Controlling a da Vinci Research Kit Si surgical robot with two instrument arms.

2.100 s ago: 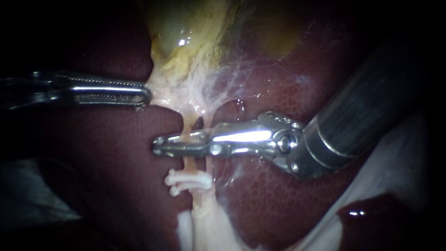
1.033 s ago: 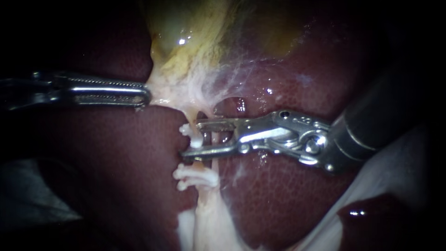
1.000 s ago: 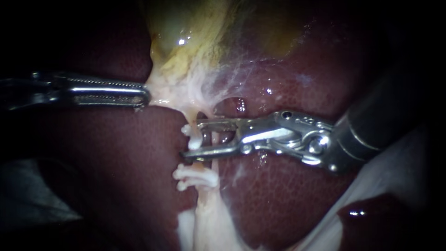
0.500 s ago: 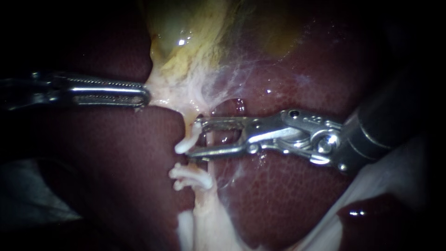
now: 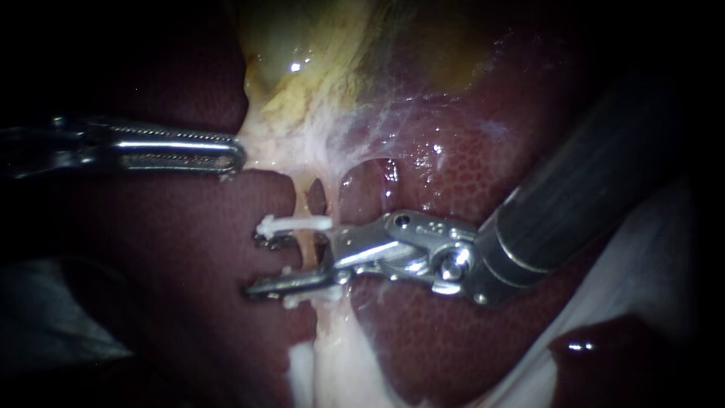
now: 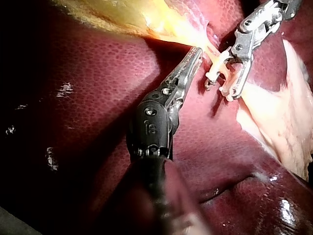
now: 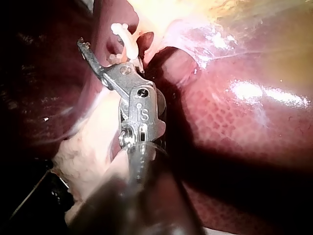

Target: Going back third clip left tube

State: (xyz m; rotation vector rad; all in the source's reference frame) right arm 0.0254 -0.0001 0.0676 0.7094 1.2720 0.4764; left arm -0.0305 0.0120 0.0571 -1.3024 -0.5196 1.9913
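Right instrument point(image 5: 257, 264) jaws gape astride the tube point(image 5: 306, 255), clip point(image 5: 294, 224) against the upper jaw; left instrument point(image 5: 239, 155) jaws clamp pale tissue point(image 5: 276, 155).

Liver point(image 5: 423, 332), dark red, mottled, carries all: yellowish gallbladder point(image 5: 302, 45) lying on it, pale tube point(image 5: 306, 199) running down.

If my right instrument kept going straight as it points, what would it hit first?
Probably the left tube, lying inside the open pincer of the right instrument; past its tips only liver, though depth is unclear.
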